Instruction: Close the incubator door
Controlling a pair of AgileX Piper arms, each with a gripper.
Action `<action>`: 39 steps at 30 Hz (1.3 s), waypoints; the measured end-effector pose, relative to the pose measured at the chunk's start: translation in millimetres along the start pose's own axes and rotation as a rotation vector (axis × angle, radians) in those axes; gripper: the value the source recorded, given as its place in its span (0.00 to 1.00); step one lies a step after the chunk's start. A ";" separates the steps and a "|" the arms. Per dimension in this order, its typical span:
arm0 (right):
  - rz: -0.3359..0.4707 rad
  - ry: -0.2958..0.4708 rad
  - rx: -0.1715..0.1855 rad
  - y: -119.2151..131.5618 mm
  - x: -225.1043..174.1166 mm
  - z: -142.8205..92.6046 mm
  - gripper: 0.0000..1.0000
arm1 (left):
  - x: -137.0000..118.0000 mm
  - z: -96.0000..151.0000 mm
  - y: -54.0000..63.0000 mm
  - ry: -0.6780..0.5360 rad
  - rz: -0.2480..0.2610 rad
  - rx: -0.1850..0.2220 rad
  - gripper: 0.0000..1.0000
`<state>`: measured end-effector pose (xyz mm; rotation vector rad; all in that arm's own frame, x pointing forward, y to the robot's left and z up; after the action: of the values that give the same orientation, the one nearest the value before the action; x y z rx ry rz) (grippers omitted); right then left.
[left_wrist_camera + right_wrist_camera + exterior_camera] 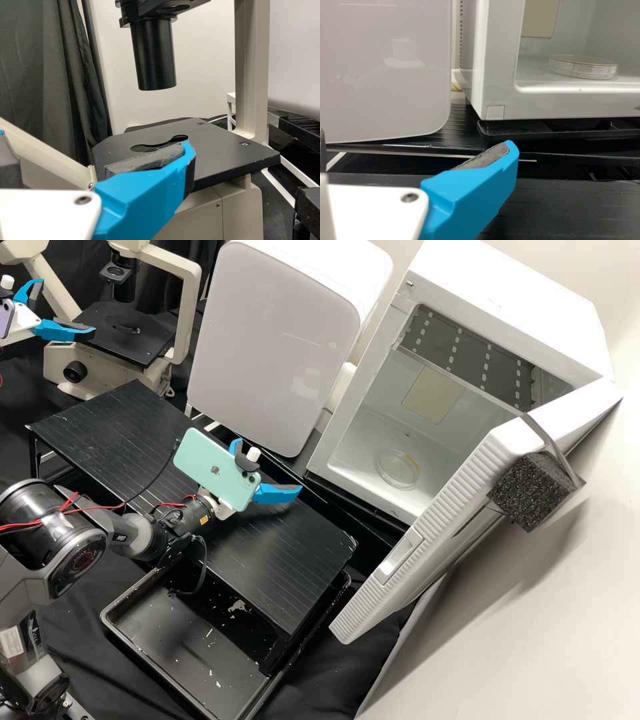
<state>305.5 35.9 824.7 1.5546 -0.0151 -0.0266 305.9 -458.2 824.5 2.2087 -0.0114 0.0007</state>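
Two grippers are at your command, and both have their jaws spread wide. Your left gripper (67,308) is by the microscope (191,280), one blue finger near its black stage (133,350). Your right gripper (269,465), with a mint-green phone (213,465) mounted behind its fingers, is over the ribbed black platform (293,567), well apart from the incubator door (433,523). You have that door swung open at the front of the white incubator (513,283), its handle recess (401,555) on the ribbed edge. Inside the chamber you can see a round clear dish (398,470) on the floor. Beside the incubator stands a white appliance with a pale grey front (267,340).
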 end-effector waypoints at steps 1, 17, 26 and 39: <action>0.000 0.000 0.000 0.0 0.0 0.0 1.00 | 0.0 0.0 0.0 0.000 0.000 0.000 1.00; 0.035 -0.016 0.016 9.6 -33.4 21.4 1.00 | 0.0 0.0 0.0 0.000 0.000 0.000 1.00; 0.143 -0.005 0.066 32.2 -75.3 50.5 1.00 | 0.0 0.0 0.0 0.000 0.000 0.000 1.00; 0.393 -0.141 0.007 51.6 -120.2 60.7 1.00 | 0.0 0.0 0.0 0.000 0.000 0.000 1.00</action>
<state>184.2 -20.7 878.1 1.5311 -0.4317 0.1749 305.9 -458.2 824.5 2.2087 -0.0114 0.0007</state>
